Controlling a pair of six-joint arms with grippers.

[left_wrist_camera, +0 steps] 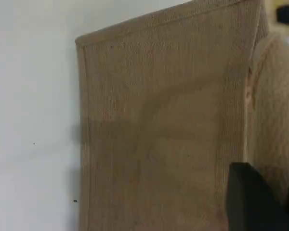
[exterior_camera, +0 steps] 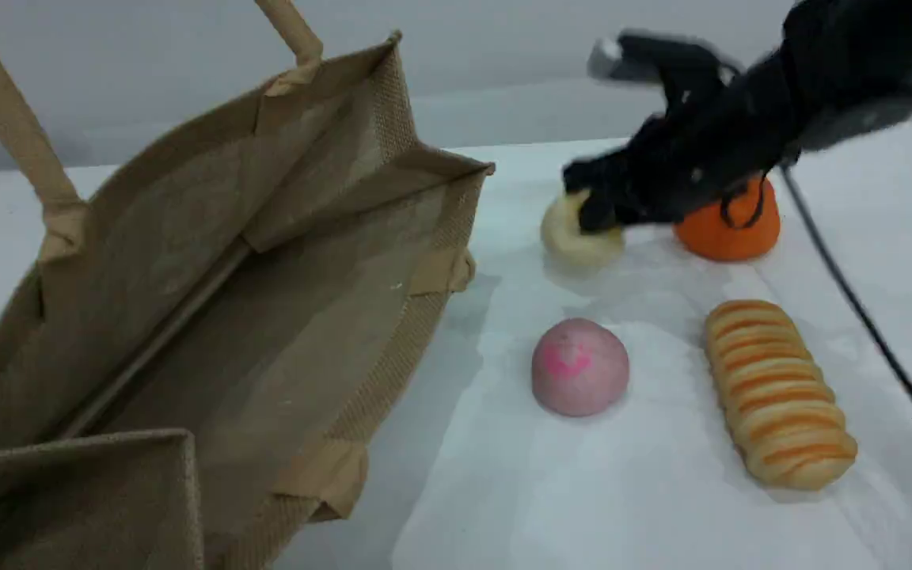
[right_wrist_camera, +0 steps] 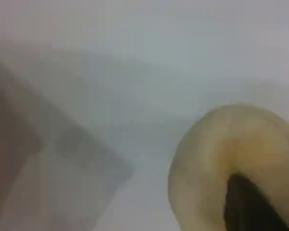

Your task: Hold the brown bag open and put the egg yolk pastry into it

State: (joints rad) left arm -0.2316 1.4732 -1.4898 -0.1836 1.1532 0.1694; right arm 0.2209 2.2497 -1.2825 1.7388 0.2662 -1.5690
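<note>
- Right tool (exterior_camera: 594,210) clamped on the egg yolk pastry (exterior_camera: 571,237), at the tabletop (exterior_camera: 662,507) far side, right of the brown bag (exterior_camera: 210,317)
- Left tool (left_wrist_camera: 253,199) closed, against the bag's rim by a handle (exterior_camera: 9,119); hold on the fabric unclear
- Bag standing wide open
- Nearby: orange bun (exterior_camera: 729,229) just right of the pastry, pink-swirled bun (exterior_camera: 580,366) and striped loaf (exterior_camera: 777,392) nearer the camera

coarse woven jute brown bag (exterior_camera: 282,317) (matt), smooth pale egg yolk pastry (exterior_camera: 571,237), glossy white table (exterior_camera: 622,491).
</note>
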